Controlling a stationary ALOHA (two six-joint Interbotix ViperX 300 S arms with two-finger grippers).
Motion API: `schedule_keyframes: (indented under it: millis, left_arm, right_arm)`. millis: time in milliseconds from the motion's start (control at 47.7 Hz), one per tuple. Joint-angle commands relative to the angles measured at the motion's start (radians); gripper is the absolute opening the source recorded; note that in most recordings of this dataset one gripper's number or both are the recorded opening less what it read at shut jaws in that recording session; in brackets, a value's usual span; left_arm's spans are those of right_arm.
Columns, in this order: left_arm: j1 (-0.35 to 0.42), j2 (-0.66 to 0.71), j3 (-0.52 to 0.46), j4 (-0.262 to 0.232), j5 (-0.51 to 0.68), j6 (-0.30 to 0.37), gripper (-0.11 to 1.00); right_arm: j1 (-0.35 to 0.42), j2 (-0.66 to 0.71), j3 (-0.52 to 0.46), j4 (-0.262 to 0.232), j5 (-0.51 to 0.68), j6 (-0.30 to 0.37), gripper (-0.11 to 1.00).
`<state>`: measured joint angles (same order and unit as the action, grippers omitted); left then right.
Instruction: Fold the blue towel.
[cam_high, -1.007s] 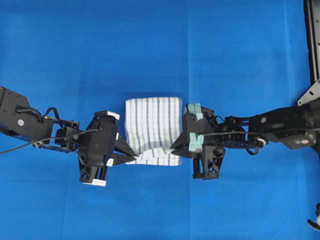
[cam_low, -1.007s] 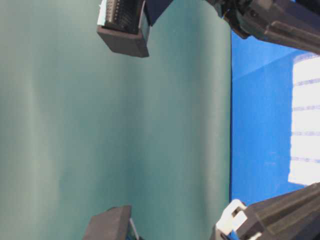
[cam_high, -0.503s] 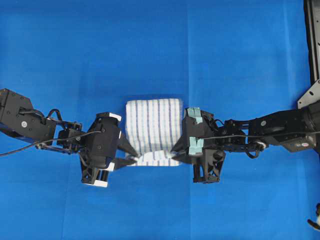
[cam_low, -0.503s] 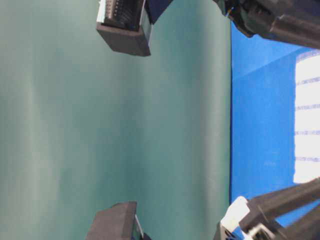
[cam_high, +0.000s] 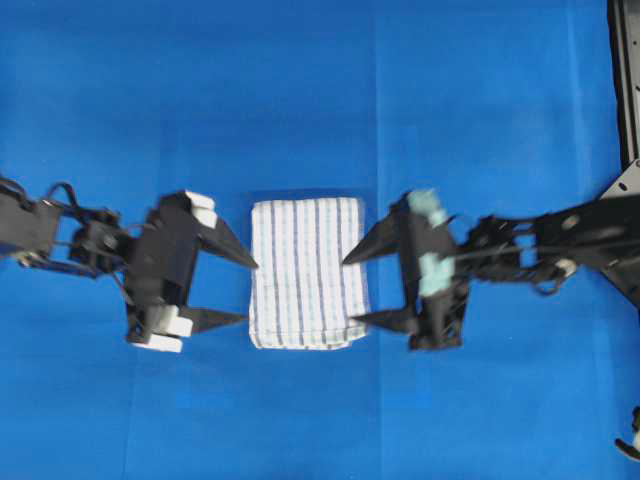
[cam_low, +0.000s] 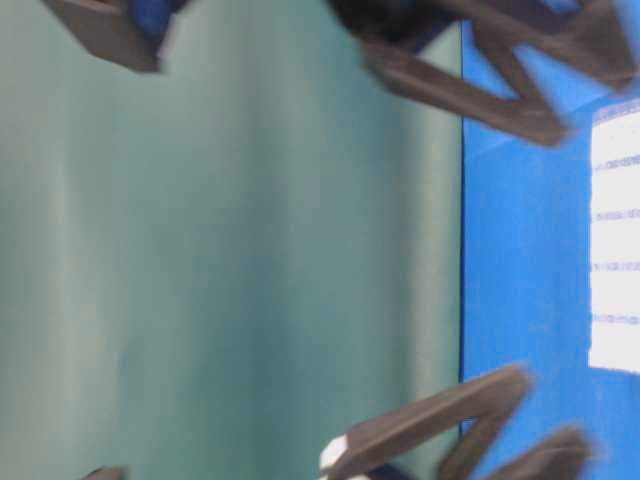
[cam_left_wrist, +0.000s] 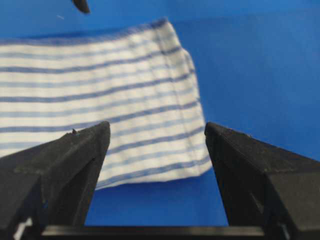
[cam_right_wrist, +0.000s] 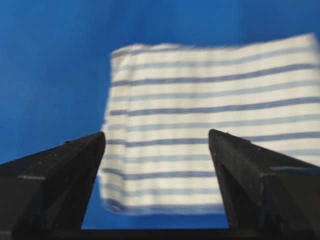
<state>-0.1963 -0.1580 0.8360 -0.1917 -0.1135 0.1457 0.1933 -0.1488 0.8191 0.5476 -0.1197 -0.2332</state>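
The blue towel (cam_high: 305, 272) lies folded flat in the middle of the blue table cover (cam_high: 300, 100), and the left claw (cam_high: 232, 291) and right claw (cam_high: 361, 288), both wide open and empty, should lift away without snagging it.

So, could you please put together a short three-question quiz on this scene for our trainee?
1. True or false: the left end effector is clamped on the blue towel.
2. Which best describes the blue towel?
A. crumpled in a heap
B. lying flat as a folded rectangle
C. hanging from an arm
3. Fill in: the right end effector has its fingers spread ____.

Key:
1. False: its fingers stand apart beside the towel's edge, holding nothing.
2. B: it lies on the blue table covering between the two end effectors.
3. Open: both fingers are wide apart in the right wrist view, with the towel beyond them.
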Motion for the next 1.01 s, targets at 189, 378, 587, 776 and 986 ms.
schedule_keyframes:
  millis: [189,378,587,776,986]
  left_arm:
    - [0.066,-0.21,0.089,0.002,-0.003,0.031,0.71]
    - [0.104,-0.348,0.186,0.002,-0.021,0.031,0.71]
    - [0.121,-0.514,0.287,0.002,-0.026,0.038,0.71]
    - [0.137,-0.663,0.38,0.002,-0.026,0.038,0.71]
    - [0.137,-0.813,0.476,0.002,-0.026,0.038,0.71]
  right_arm:
    - [-0.074,-0.221,0.083,-0.005,0.017,-0.072,0.89]
    - [-0.109,-0.37,0.17,-0.005,0.015,-0.092,0.89]
    - [-0.117,-0.525,0.261,-0.009,0.017,-0.117,0.89]
    - [-0.123,-0.635,0.351,-0.009,0.011,-0.126,0.89]
    - [-0.123,-0.707,0.428,-0.009,-0.005,-0.129,0.88]
